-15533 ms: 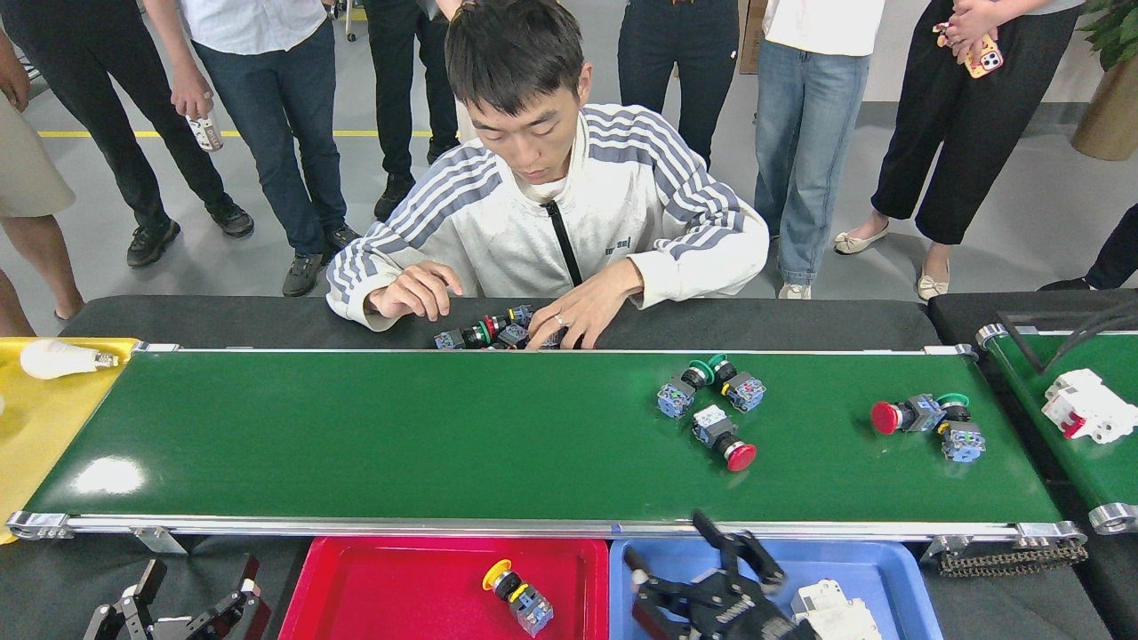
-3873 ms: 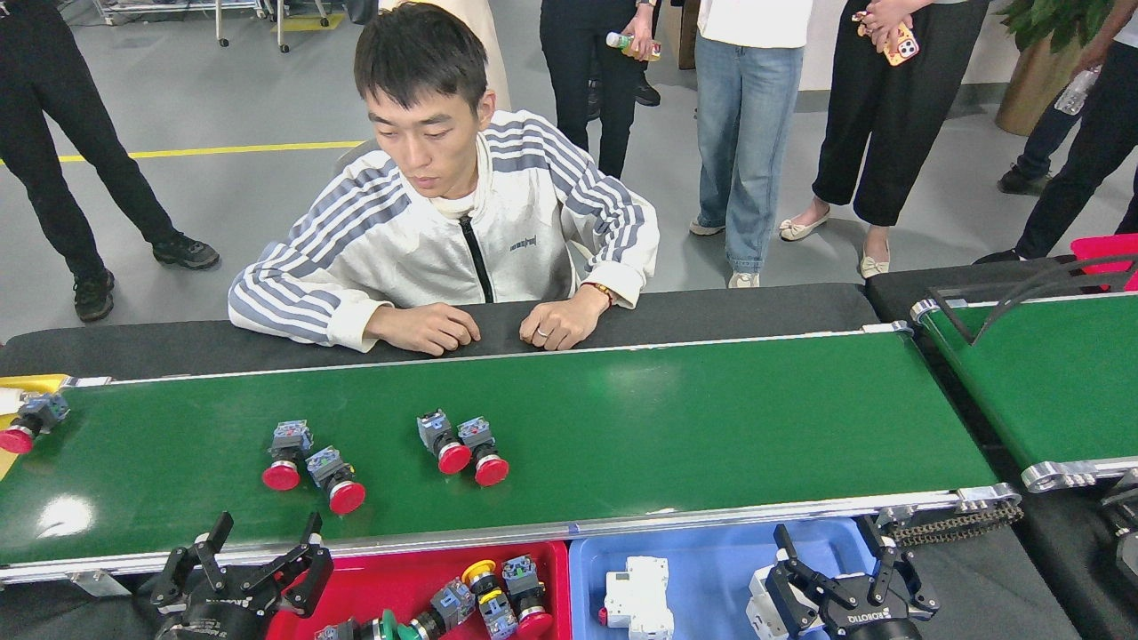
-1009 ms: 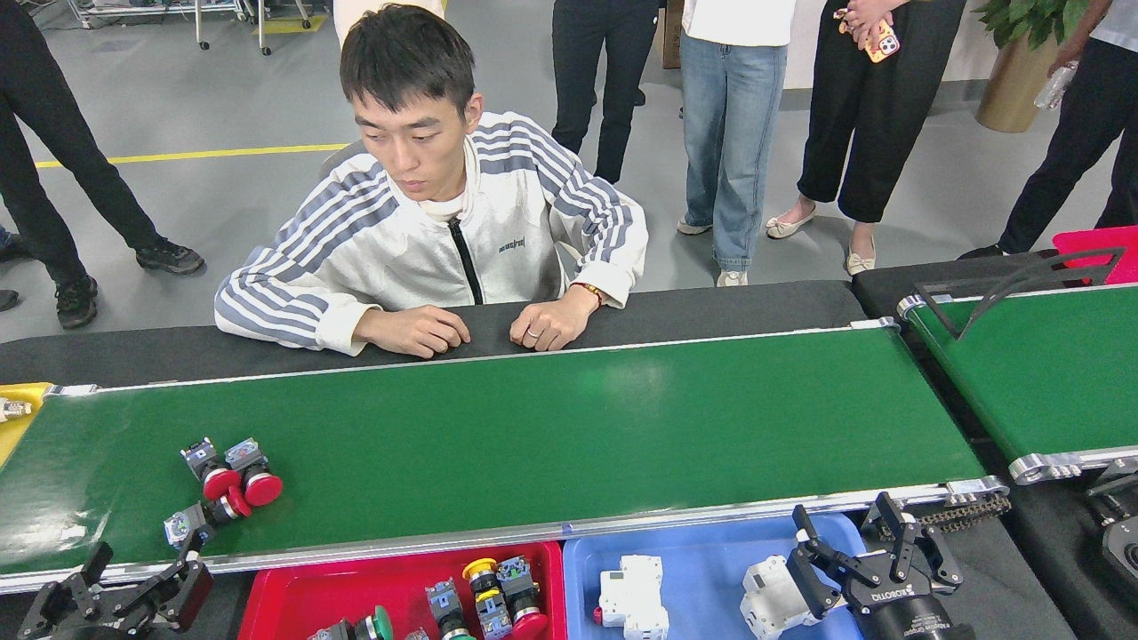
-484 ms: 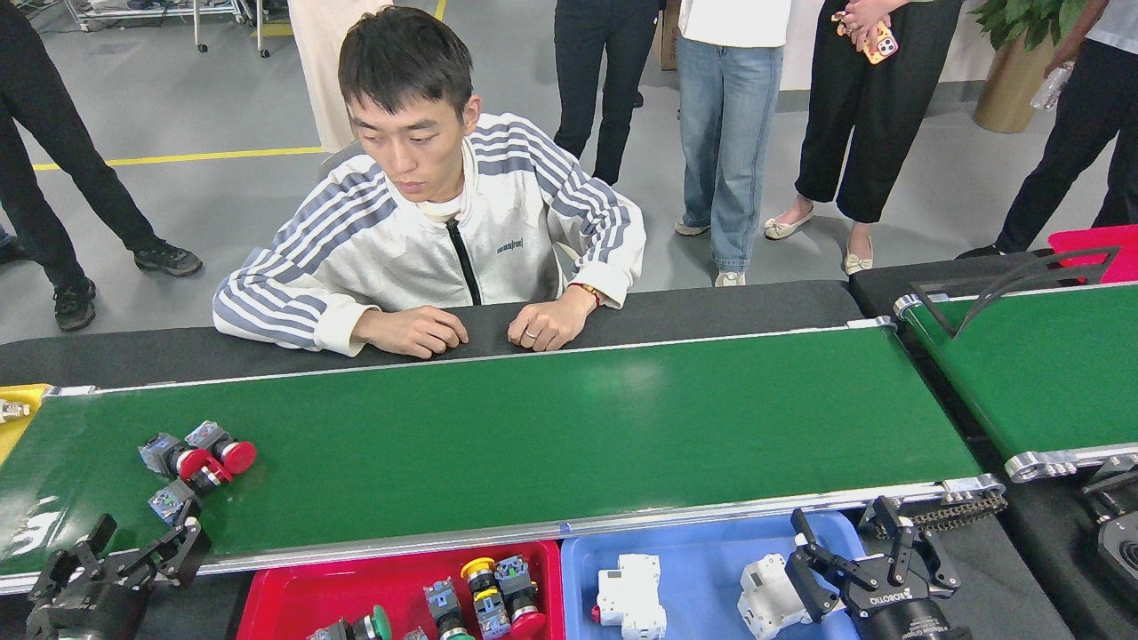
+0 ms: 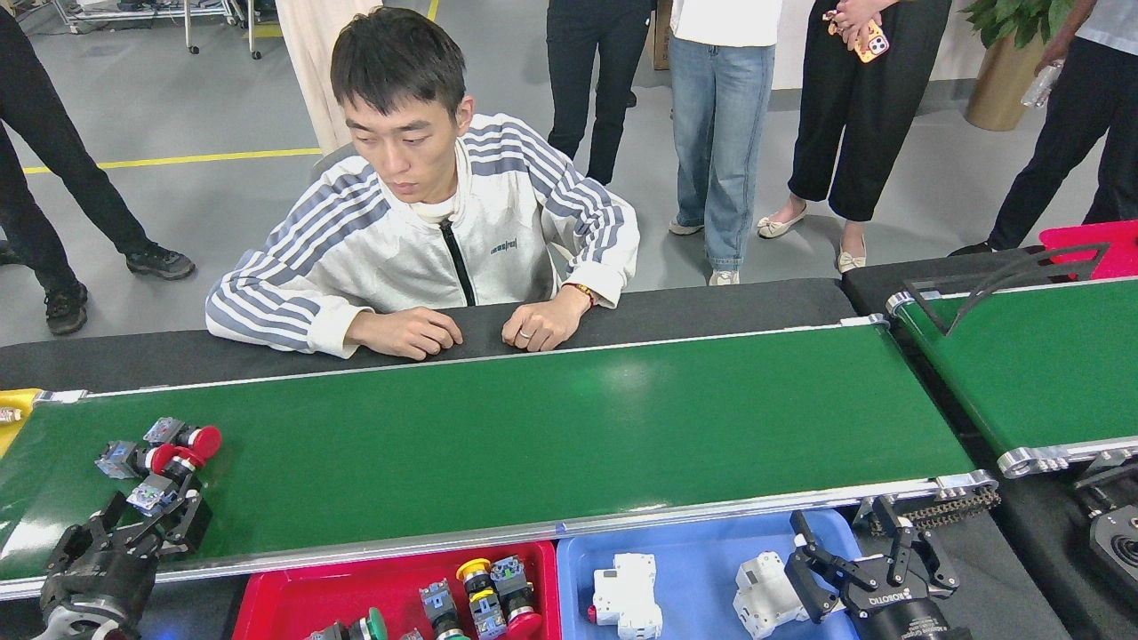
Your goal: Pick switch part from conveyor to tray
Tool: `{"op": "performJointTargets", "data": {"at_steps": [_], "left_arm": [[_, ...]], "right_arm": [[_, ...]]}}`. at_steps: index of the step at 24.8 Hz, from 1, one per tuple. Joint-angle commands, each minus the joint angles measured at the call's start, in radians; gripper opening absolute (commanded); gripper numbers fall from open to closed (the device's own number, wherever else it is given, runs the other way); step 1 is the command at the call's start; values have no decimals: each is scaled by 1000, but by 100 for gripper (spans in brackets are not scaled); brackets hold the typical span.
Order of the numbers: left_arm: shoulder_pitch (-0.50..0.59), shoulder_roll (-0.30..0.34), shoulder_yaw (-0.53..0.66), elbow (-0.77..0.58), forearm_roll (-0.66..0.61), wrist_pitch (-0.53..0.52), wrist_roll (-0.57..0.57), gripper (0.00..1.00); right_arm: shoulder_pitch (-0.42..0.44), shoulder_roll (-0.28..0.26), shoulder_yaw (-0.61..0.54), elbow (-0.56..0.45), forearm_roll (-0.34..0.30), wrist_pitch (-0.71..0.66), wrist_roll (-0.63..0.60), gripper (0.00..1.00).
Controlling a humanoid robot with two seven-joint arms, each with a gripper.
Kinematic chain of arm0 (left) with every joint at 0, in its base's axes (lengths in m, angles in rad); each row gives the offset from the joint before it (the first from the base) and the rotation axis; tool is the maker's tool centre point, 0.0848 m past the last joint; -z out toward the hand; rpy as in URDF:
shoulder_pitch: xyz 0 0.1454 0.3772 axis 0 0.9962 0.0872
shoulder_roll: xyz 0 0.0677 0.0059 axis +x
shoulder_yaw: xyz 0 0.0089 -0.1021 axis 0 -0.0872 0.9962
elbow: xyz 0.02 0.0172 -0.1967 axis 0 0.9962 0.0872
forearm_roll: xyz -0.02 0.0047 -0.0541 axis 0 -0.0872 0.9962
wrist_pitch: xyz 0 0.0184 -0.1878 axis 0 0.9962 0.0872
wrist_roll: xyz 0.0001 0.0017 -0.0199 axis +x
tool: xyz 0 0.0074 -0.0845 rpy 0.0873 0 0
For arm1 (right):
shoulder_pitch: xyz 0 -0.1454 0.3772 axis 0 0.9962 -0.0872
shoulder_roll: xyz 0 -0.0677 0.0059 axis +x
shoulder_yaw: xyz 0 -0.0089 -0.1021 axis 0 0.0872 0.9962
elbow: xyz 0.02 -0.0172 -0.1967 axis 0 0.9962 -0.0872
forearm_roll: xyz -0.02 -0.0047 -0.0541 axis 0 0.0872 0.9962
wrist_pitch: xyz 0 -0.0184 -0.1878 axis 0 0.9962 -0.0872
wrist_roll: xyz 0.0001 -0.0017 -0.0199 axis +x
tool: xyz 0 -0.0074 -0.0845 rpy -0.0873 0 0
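Three red-capped push-button switches (image 5: 160, 458) with grey-blue contact blocks cluster at the conveyor's (image 5: 533, 436) left end, just beyond the wide-open left gripper (image 5: 147, 524); right gripper (image 5: 858, 556) spread, empty.

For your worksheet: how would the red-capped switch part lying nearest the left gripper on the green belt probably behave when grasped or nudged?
The switch part looks rigid moulded plastic, so probably stiff. Its round cap and blocky rear suggest it may pivot rather than roll. It touches neighbouring switches, so nudging likely shifts them.

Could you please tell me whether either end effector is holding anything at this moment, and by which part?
Nothing is held. The left end effector is open beside the switch parts; the right end effector is open over the blue tray.
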Motion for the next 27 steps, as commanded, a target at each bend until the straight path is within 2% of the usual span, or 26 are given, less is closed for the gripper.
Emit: {"op": "performJointTargets", "data": {"at_steps": [1, 2, 3, 6, 9, 11, 13, 16, 18, 19, 21, 22, 23, 27], "left_arm": [[-19, 17, 3, 12, 5, -8, 7, 43], [-16, 17, 1, 12, 8, -14, 7, 29], [-10, 14, 1, 12, 10, -22, 9, 22], [43, 3, 1, -26, 10, -98, 41, 10], [146, -17, 3, -186, 13, -210, 72, 7], [257, -43, 3, -367, 39, -313, 72, 8], [418, -60, 1, -568, 104, -468, 62, 11], [614, -111, -33, -759, 142, -485, 62, 16], [672, -135, -83, -807, 140, -485, 61, 23], [685, -143, -102, -818, 139, -485, 55, 38], [692, -158, -111, -825, 139, -485, 29, 83], [692, -180, -112, -827, 139, -485, 24, 95], [695, -193, -111, -830, 139, -485, 22, 99], [695, -204, -102, -830, 137, -485, 22, 100]], "right_arm": [[-7, -8, -1, -8, -3, -3, -2, 100], [-2, -9, -1, -8, -3, -3, -2, 100], [-2, -9, -1, -8, -3, -3, -2, 100], [-5, -5, -1, -8, -3, -2, -2, 100], [-7, -2, -3, -8, -4, 0, 4, 100], [-2, -5, -4, -8, -4, 0, 3, 100], [1, -5, -4, -8, -4, -2, 3, 100], [-2, -2, -6, -8, -4, 0, 4, 100], [-3, -2, -6, -8, -4, 0, 4, 100], [-3, -2, -6, -8, -4, 0, 4, 100], [0, -5, -6, -8, -4, -2, 3, 100], [1, -5, -6, -8, -4, -2, 3, 100], [0, -5, -6, -8, -4, -2, 3, 100], [-3, -2, -10, -8, -4, 5, 4, 100]]}}
